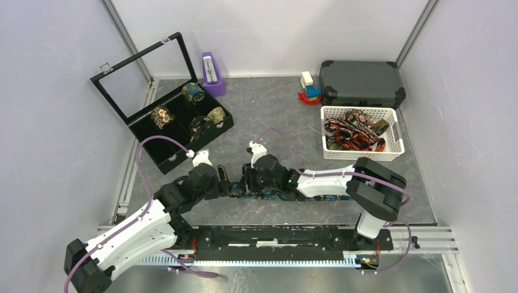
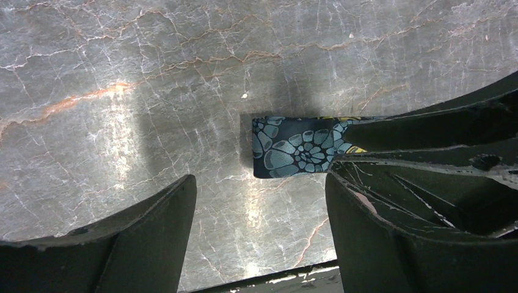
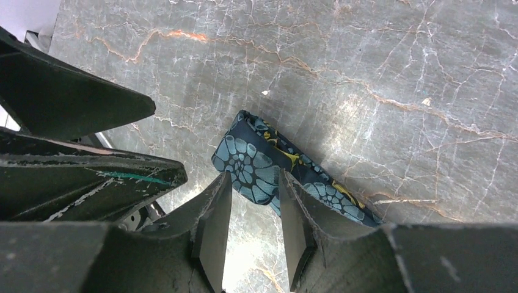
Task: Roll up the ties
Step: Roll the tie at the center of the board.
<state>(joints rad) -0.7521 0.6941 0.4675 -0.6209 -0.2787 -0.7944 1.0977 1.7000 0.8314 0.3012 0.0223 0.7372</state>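
**Navy tie end between two end effectors**

The left end effector [image 2: 262, 235] hovers over the grey marbled tabletop [image 2: 122, 91] with its fingers [image 2: 153, 238] spread wide. Only bare stone lies between them. The navy paisley tie [image 2: 293, 149] lies flat just ahead of its fingertips, toward its right-hand finger.

The right end effector [image 3: 251, 207] meets the left one nose to nose. Its fingers stand a narrow gap apart, with their tips at the near edge of the tie's blunt end. I cannot tell whether they nip the cloth. From there the tie runs back under the right arm.

Well beyond the left end effector sits an open black case [image 1: 207, 135] holding coiled ties [image 1: 162, 116]. Well beyond the right one, a white basket [image 1: 360, 154] holds loose ties [image 1: 351, 131].
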